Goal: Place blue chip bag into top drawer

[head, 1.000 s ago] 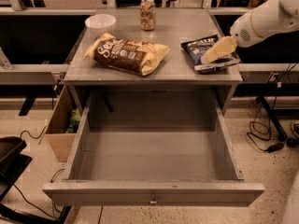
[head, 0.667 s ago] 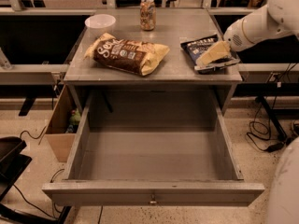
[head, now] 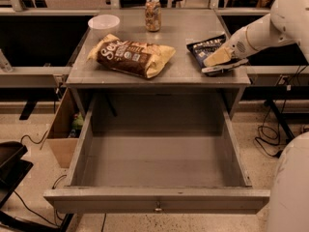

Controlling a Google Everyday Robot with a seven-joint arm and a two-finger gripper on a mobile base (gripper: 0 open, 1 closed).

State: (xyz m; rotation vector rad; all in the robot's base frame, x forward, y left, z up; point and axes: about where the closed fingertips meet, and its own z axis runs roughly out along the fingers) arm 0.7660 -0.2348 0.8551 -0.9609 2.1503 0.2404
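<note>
The blue chip bag [head: 203,48] lies flat on the right side of the grey table top [head: 178,33], dark navy with white lettering. My gripper [head: 220,63] is right at the bag's near right edge, low over the table's front right corner and covering that part of the bag. The white arm reaches in from the upper right. The top drawer [head: 157,199] is pulled fully out below the table, a wide grey box with a small metal knob on its front panel and nothing inside.
A larger brown-and-yellow chip bag [head: 133,56] lies left of centre on the table. A white bowl [head: 104,21] and a can [head: 153,14] stand at the back. A cardboard box [head: 63,129] sits on the floor to the left. Part of my white arm [head: 289,187] is at the lower right.
My gripper has moved down and a little to the left, closer onto the blue chip bag's near edge. The bag and the drawer have not moved.
</note>
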